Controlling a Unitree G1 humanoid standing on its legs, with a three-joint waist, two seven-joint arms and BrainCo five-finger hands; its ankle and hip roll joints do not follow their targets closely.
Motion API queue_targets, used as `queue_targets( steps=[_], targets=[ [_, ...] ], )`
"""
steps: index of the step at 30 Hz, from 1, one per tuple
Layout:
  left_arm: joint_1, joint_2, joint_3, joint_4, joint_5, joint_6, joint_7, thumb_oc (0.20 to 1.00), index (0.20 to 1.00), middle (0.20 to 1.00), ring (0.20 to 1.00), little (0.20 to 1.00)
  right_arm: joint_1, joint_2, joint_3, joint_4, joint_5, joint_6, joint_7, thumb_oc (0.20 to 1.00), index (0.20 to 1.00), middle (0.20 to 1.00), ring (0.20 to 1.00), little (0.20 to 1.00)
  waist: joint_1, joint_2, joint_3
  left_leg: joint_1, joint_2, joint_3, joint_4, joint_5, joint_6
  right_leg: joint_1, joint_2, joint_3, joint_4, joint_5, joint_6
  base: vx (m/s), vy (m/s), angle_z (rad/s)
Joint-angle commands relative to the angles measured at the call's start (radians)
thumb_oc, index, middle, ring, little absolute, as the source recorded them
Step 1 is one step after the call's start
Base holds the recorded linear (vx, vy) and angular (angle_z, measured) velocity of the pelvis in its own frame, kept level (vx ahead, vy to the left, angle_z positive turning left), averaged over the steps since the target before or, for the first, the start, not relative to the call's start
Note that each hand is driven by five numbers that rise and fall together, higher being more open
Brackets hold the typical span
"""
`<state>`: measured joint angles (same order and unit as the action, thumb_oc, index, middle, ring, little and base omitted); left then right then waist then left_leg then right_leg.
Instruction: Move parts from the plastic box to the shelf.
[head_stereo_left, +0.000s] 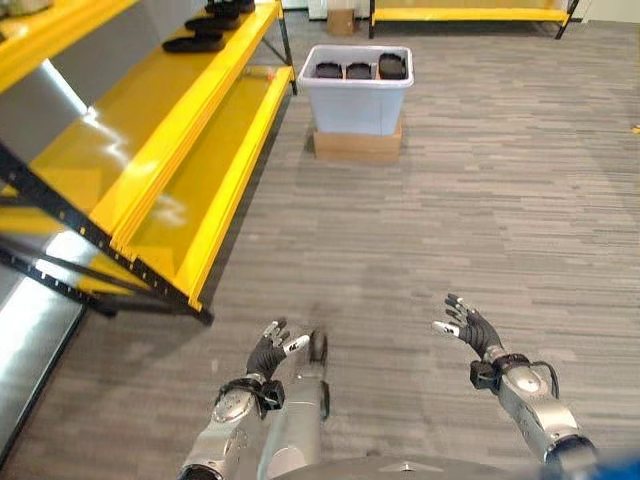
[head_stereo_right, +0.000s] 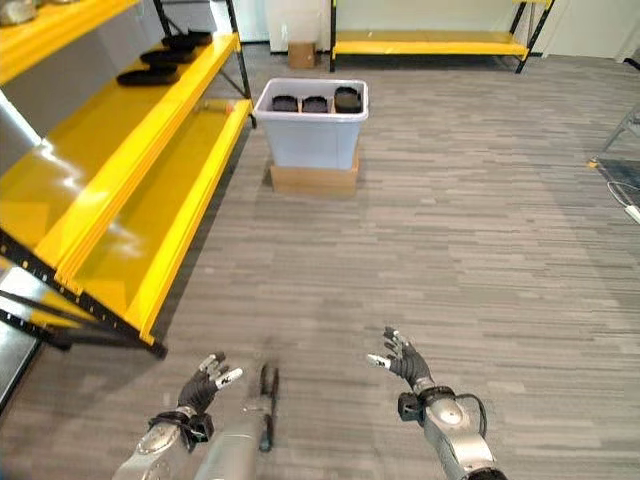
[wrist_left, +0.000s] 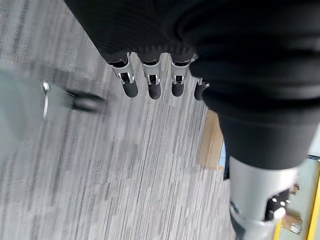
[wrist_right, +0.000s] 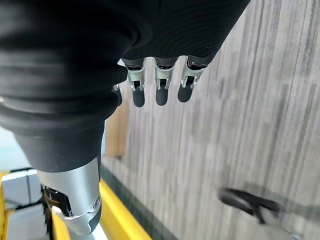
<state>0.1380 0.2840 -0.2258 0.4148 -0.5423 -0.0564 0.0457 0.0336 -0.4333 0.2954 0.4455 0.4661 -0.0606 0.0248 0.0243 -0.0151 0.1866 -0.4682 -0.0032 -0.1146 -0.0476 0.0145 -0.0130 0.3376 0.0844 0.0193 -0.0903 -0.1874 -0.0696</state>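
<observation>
grey floor; cardboard base; shelf

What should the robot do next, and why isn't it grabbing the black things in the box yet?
Probably step forward toward the plastic box first. Both the left hand and the right hand are open, hold nothing and hang over bare floor, while the black parts sit in the box well ahead, beyond reach. A few parts already lie on the yellow shelf.

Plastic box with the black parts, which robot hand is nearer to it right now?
Left, slightly. The plastic box sits far ahead on the floor; the left robot hand is almost straight below it in view, the right robot hand farther off to the side. Both open, empty.
</observation>
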Motion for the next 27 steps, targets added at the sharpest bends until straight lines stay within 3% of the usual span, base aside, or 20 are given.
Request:
queue_targets(
  steps=[1, 3, 4, 5, 6, 7, 9, 10, 11, 13, 14, 18, 21, 23, 27],
  targets=[
    [-0.04, 0.016, -0.016, -0.081, -0.014, -0.073, 0.005, 1.0, 1.0, 1.0, 1.0, 1.0, 0.023, -0.006, -0.015, -0.082, -0.005, -0.056, 0.002, 1.0, 1.0, 1.0, 1.0, 1.0, -0.001, 0.002, -0.027, 0.21, 0.085, 0.029, 0.004, 0.216, -0.067, -0.114, -0.077, 0.004, 0.049, 0.056, 0.093, 0.42, 0.234, -0.82],
    [-0.064, 0.026, -0.022, -0.077, -0.023, -0.083, 0.021, 1.0, 1.0, 1.0, 1.0, 1.0, -0.005, 0.02, -0.005, -0.07, 0.016, -0.054, -0.005, 1.0, 1.0, 1.0, 1.0, 1.0, 0.011, -0.02, -0.047, 0.175, 0.046, 0.045, 0.091, 0.171, -0.037, -0.099, -0.127, -0.002, 0.074, 0.023, 0.116, 0.5, 0.33, -0.04],
    [-0.071, 0.036, -0.014, -0.083, -0.021, -0.082, 0.03, 1.0, 1.0, 1.0, 1.0, 1.0, -0.022, 0.034, 0.007, -0.072, 0.014, -0.05, -0.003, 1.0, 1.0, 1.0, 1.0, 1.0, 0.027, -0.036, -0.067, 0.164, 0.021, 0.062, 0.139, 0.118, 0.001, -0.118, -0.169, -0.011, 0.155, 0.022, 0.144, 0.67, 0.53, 0.42],
    [-0.086, 0.051, -0.01, -0.084, -0.015, -0.08, 0.046, 1.0, 1.0, 1.0, 1.0, 1.0, -0.047, 0.057, 0.037, -0.063, 0.006, -0.047, 0.002, 1.0, 1.0, 1.0, 1.0, 1.0, 0.033, -0.054, -0.065, 0.204, -0.013, 0.084, 0.159, 0.055, 0.051, -0.262, -0.199, -0.012, 0.472, 0.154, 0.183, 0.47, 0.403, -0.01],
    [-0.086, 0.051, -0.01, -0.084, -0.015, -0.08, 0.046, 1.0, 1.0, 1.0, 1.0, 1.0, -0.047, 0.056, 0.037, -0.063, 0.006, -0.047, 0.002, 1.0, 1.0, 1.0, 1.0, 1.0, 0.033, -0.051, -0.068, 0.2, -0.01, 0.083, 0.158, 0.056, 0.05, -0.266, -0.196, -0.012, 0.472, 0.156, 0.182, 0.37, 0.399, -0.48],
    [-0.108, 0.061, -0.012, -0.082, -0.01, -0.08, 0.061, 1.0, 1.0, 1.0, 1.0, 1.0, -0.062, 0.067, 0.05, -0.069, 0.009, -0.045, 0.006, 1.0, 1.0, 1.0, 1.0, 1.0, 0.005, -0.037, -0.038, 0.252, -0.026, 0.081, 0.142, 0.038, 0.072, -0.359, -0.175, -0.011, 0.66, 0.254, 0.188, 0.12, 0.161, -0.43],
    [-0.116, 0.062, -0.013, -0.081, -0.007, -0.078, 0.064, 1.0, 1.0, 1.0, 1.0, 1.0, -0.06, 0.071, 0.051, -0.073, 0.006, -0.044, 0.008, 1.0, 1.0, 1.0, 1.0, 1.0, -0.006, -0.033, -0.03, 0.279, -0.034, 0.082, 0.134, 0.023, 0.077, -0.384, -0.169, -0.018, 0.702, 0.256, 0.188, 0.24, 0.196, 0.2],
    [-0.131, 0.064, -0.018, -0.074, 0.0, -0.076, 0.069, 1.0, 1.0, 1.0, 1.0, 1.0, -0.051, 0.077, 0.046, -0.091, 0.009, -0.041, 0.005, 1.0, 1.0, 1.0, 1.0, 1.0, -0.03, -0.014, -0.014, 0.328, -0.032, 0.073, 0.116, 0.006, 0.083, -0.474, -0.13, -0.031, 0.746, 0.229, 0.174, 0.38, 0.213, 0.59],
    [-0.137, 0.063, -0.021, -0.068, 0.0, -0.077, 0.07, 1.0, 1.0, 1.0, 1.0, 1.0, -0.043, 0.077, 0.042, -0.096, 0.018, -0.042, 0.006, 1.0, 1.0, 1.0, 1.0, 1.0, -0.045, -0.008, -0.006, 0.352, -0.033, 0.064, 0.105, 0.002, 0.08, -0.526, -0.104, -0.032, 0.722, 0.195, 0.163, 0.39, 0.165, 0.73],
    [-0.142, 0.06, -0.024, -0.067, 0.002, -0.076, 0.067, 1.0, 1.0, 1.0, 1.0, 1.0, -0.036, 0.073, 0.039, -0.105, 0.024, -0.039, 0.004, 1.0, 1.0, 1.0, 1.0, 1.0, -0.063, -0.006, 0.008, 0.396, -0.043, 0.048, 0.1, -0.015, 0.074, -0.539, -0.116, -0.07, 0.629, 0.155, 0.149, 0.35, 0.034, 0.85],
    [-0.159, 0.051, -0.031, -0.048, 0.0, -0.076, 0.067, 1.0, 1.0, 1.0, 1.0, 1.0, -0.047, 0.073, 0.036, -0.098, 0.031, -0.04, -0.005, 1.0, 1.0, 1.0, 1.0, 1.0, -0.069, -0.009, 0.009, 0.431, -0.051, 0.046, 0.092, -0.044, 0.064, -0.552, -0.146, -0.11, 0.435, 0.138, 0.141, 0.42, -0.05, 0.79],
    [-0.159, 0.034, -0.016, -0.034, 0.003, -0.074, 0.067, 1.0, 1.0, 1.0, 1.0, 1.0, -0.069, 0.076, 0.031, -0.084, 0.017, -0.039, -0.019, 1.0, 1.0, 1.0, 1.0, 1.0, -0.075, -0.024, 0.009, 0.533, -0.062, 0.043, 0.07, -0.113, 0.048, -0.58, -0.202, -0.141, 0.102, 0.278, 0.191, 0.35, -0.086, 0.39],
    [-0.147, 0.033, -0.008, -0.037, 0.01, -0.076, 0.06, 1.0, 1.0, 1.0, 1.0, 1.0, -0.068, 0.073, 0.026, -0.094, 0.001, -0.034, -0.018, 1.0, 1.0, 1.0, 1.0, 1.0, -0.081, -0.031, 0.005, 0.594, -0.062, 0.028, 0.067, -0.163, 0.041, -0.587, -0.207, -0.12, 0.046, 0.325, 0.215, 0.41, -0.113, 0.14],
    [-0.133, 0.017, -0.013, -0.028, 0.009, -0.078, 0.049, 1.0, 1.0, 1.0, 1.0, 1.0, -0.061, 0.07, 0.021, -0.086, 0.002, -0.034, -0.016, 1.0, 1.0, 1.0, 1.0, 1.0, -0.085, -0.035, -0.029, 0.652, -0.05, 0.019, 0.071, -0.209, 0.032, -0.543, -0.202, -0.132, 0.049, 0.349, 0.201, 0.61, -0.175, 0.09],
    [-0.123, 0.01, -0.021, -0.036, 0.001, -0.078, 0.041, 1.0, 1.0, 1.0, 1.0, 1.0, -0.041, 0.056, 0.008, -0.098, 0.008, -0.037, -0.009, 1.0, 1.0, 1.0, 1.0, 1.0, -0.104, -0.012, -0.066, 0.663, -0.005, 0.004, 0.153, -0.199, 0.002, -0.511, -0.166, -0.152, 0.091, 0.313, 0.172, 0.36, -0.155, 0.12]
  ],
)
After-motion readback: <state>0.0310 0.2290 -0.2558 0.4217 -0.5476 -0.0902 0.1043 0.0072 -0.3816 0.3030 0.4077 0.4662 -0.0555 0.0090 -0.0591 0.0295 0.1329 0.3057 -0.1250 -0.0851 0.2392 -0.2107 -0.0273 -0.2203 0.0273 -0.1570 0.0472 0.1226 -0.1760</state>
